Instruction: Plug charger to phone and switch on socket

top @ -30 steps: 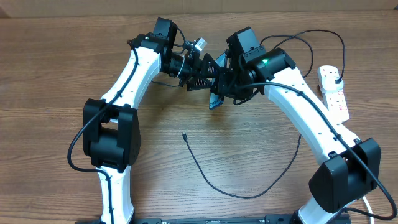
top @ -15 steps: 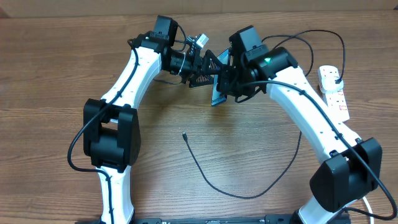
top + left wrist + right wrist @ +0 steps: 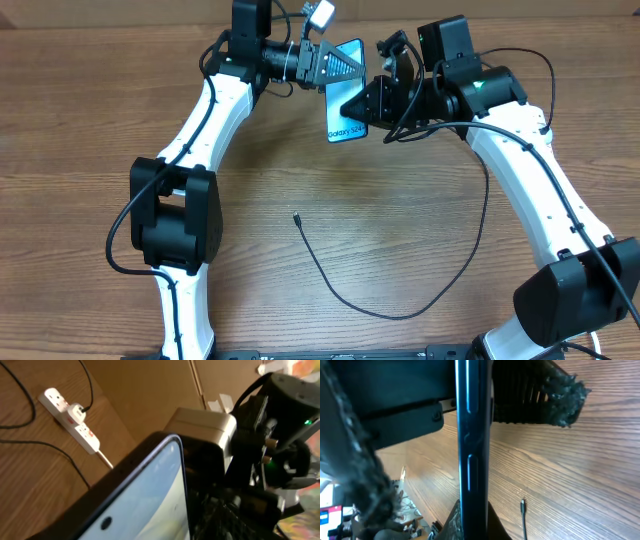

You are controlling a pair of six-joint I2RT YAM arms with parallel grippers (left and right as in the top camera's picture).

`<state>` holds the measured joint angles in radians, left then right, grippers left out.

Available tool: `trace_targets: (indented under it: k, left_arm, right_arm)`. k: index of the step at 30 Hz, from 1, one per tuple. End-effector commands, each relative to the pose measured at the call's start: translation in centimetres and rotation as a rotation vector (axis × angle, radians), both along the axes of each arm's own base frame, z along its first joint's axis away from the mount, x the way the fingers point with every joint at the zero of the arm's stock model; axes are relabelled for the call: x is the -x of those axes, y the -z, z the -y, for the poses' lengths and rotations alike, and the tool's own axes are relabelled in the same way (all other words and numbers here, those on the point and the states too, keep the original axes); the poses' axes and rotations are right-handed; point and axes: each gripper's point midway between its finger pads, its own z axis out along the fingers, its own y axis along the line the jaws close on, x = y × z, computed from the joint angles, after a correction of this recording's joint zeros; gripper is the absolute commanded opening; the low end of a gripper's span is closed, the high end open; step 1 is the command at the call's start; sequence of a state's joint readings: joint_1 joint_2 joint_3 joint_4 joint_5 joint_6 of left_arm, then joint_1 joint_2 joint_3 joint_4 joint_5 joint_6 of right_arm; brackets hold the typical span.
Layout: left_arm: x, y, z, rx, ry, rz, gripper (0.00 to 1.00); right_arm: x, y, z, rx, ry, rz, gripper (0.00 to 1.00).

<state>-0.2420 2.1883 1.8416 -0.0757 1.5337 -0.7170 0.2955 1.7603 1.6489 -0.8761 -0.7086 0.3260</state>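
The phone (image 3: 345, 92), light blue screen with "Galaxy S24+" facing up, is held in the air above the back of the table. My left gripper (image 3: 333, 66) is open at its upper end and my right gripper (image 3: 366, 101) is shut on its right side. The right wrist view shows the phone's black edge (image 3: 470, 445) between my fingers. The screen shows in the left wrist view (image 3: 145, 500). The charger's connector tip (image 3: 297, 216) lies free on the wood, and it also shows in the right wrist view (image 3: 522, 506). The white socket (image 3: 70, 419) holds a white plug (image 3: 77, 410).
The black cable loops across the front middle of the table and runs up under my right arm. In the overhead view the socket is hidden by my right arm. A brown cardboard wall stands behind the table's back edge.
Both grippers have lifted the phone and carried it toward the back of the table. The phone has turned from edge-on to screen facing up. The cable tip has not moved.
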Motion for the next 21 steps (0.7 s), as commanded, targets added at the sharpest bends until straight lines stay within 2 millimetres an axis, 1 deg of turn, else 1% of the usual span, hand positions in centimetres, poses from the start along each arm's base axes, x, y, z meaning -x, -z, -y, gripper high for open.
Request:
trace_targets:
  k: [1, 3, 5, 6, 7, 9, 10, 11, 12, 13, 14, 16, 17, 18, 19, 20, 21]
  left_arm:
    - [0.8, -2.9, 0.5, -0.011, 0.056, -0.119, 0.72]
    - [0.7, -3.8, 0.5, -0.014, 0.056, -0.128, 0.69]
    - [0.1, -5.9, -0.2, -0.009, 0.027, -0.112, 0.70]
    - [-0.1, -6.9, -0.6, 0.000, 0.005, -0.094, 0.72]
    - [-0.2, -8.3, -1.0, 0.018, -0.025, -0.070, 0.75]
    - [0.2, -11.0, -2.1, 0.058, -0.063, -0.006, 0.79]
    - [1.1, -12.6, -2.9, 0.085, -0.073, 0.043, 0.84]
    - [2.1, -13.5, -3.4, 0.101, -0.070, 0.083, 0.93]
    - [2.8, -13.3, -3.7, 0.104, -0.062, 0.148, 1.00]
    - [2.9, -12.6, -3.6, 0.075, -0.048, 0.133, 1.00]
    - [2.6, -11.1, -3.5, 0.056, -0.044, 0.060, 1.00]
    - [2.1, -9.5, -3.3, 0.063, -0.060, -0.006, 1.00]
    - [1.5, -8.4, -3.3, 0.075, -0.081, -0.053, 1.00]
    - [0.8, -6.9, -3.2, 0.080, -0.104, -0.096, 1.00]
    - [0.0, -4.7, -3.0, 0.070, -0.127, -0.147, 1.00]
    - [-0.4, -2.8, -2.8, 0.055, -0.142, -0.190, 1.00]
    - [-0.7, -1.7, -2.7, 0.048, -0.155, -0.210, 1.00]
  right_arm:
    - [-1.0, -2.2, -0.3, -0.043, -0.017, 0.101, 0.04]
    - [-2.0, -2.9, 0.1, -0.061, 0.003, 0.141, 0.04]
    - [-2.4, -3.6, 0.7, -0.093, -0.002, 0.160, 0.04]
    - [-2.2, -4.0, 0.6, -0.120, -0.031, 0.169, 0.04]
    - [-1.9, -4.7, 0.8, -0.153, -0.062, 0.184, 0.04]
    - [-1.5, -5.3, 1.6, -0.167, -0.066, 0.188, 0.04]
    - [-0.7, -6.1, 2.3, -0.162, -0.083, 0.214, 0.04]
    - [0.0, -6.8, 2.8, -0.153, -0.093, 0.238, 0.04]
    - [0.6, -7.5, 3.2, -0.149, -0.094, 0.257, 0.04]
    - [1.2, -8.7, 3.7, -0.151, -0.086, 0.280, 0.04]
    - [1.6, -10.0, 4.5, -0.153, -0.058, 0.304, 0.04]
    - [1.5, -11.1, 6.1, -0.151, 0.002, 0.310, 0.04]
    - [1.5, -11.3, 7.4, -0.136, 0.042, 0.314, 0.04]
    - [1.4, -11.2, 8.3, -0.121, 0.070, 0.304, 0.04]
    - [1.5, -10.9, 9.0, -0.113, 0.084, 0.285, 0.04]
    - [1.6, -10.7, 9.2, -0.110, 0.089, 0.274, 0.04]
    - [1.7, -10.6, 9.4, -0.107, 0.090, 0.269, 0.04]
